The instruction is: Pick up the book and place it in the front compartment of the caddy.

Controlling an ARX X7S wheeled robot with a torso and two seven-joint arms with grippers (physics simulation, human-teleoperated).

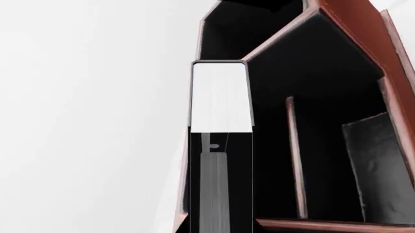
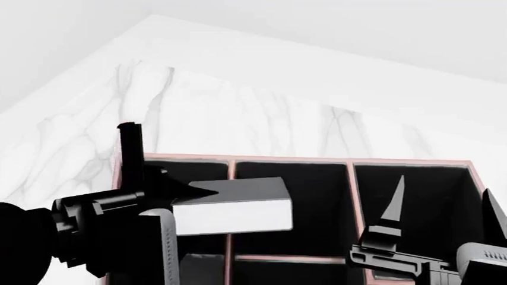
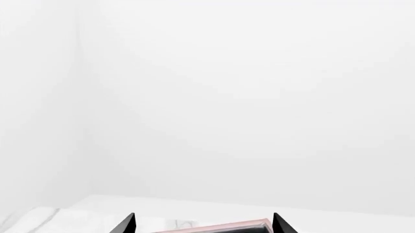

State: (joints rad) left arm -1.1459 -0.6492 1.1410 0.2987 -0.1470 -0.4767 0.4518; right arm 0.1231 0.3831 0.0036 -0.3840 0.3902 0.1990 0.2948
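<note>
Two grippers ours in head view. Left gripper [image 2: 162, 199] pinching book [image 2: 234, 208]: fingers pressed on black covers, white page edge facing out. Book juts past our fingertips, held above caddy [image 2: 348, 161], over pink divider between left cell and front compartment [image 2: 289, 211]; not touching caddy as far as we see. Left wrist view: book [image 1: 219, 97] between our fingers, caddy [image 1: 350, 34] cells just beyond. Right gripper [image 2: 443, 222] fingers spread, nothing between, over right cell. White marble table [image 2: 237, 107] beyond caddy.

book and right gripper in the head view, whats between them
One pink divider of the caddy; otherwise black cell floor between book and right gripper.
</note>
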